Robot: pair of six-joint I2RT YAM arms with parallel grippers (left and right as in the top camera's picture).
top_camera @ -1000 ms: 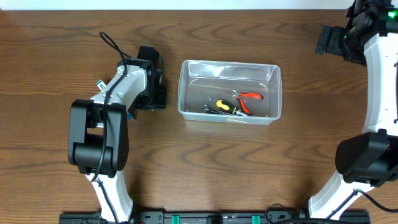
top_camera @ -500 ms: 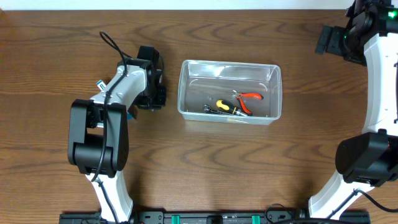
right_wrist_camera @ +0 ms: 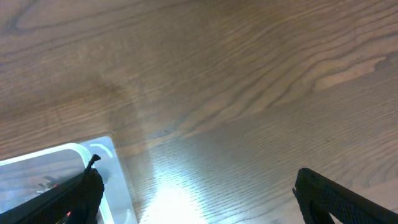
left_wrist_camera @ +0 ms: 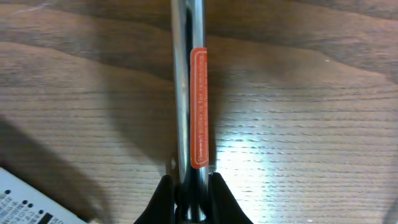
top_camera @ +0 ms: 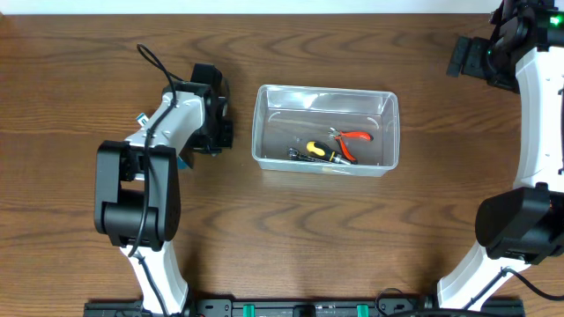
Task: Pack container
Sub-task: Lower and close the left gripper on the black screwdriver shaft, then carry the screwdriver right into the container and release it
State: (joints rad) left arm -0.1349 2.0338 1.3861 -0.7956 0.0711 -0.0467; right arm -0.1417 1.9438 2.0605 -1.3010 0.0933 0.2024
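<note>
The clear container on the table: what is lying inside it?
Inside the container lie red-handled pliers, a yellow-and-black tool and a dark metal tool, close together near the wall on the robot's side. Whatever may lie under these three tools is covered and cannot be seen.

One clear container [top_camera: 325, 89] stands on one counter [top_camera: 282, 229]. It holds three tools: one red-handled pliers [top_camera: 354, 138], one yellow-handled screwdriver [top_camera: 315, 149] and one dark metal tool. Elsewhere are one chrome rod [left_wrist_camera: 182, 93] bearing one orange label [left_wrist_camera: 198, 106], one small white printed box [left_wrist_camera: 25, 199], and two hands, the left hand [left_wrist_camera: 189, 199] and the right hand [right_wrist_camera: 205, 196].
</note>
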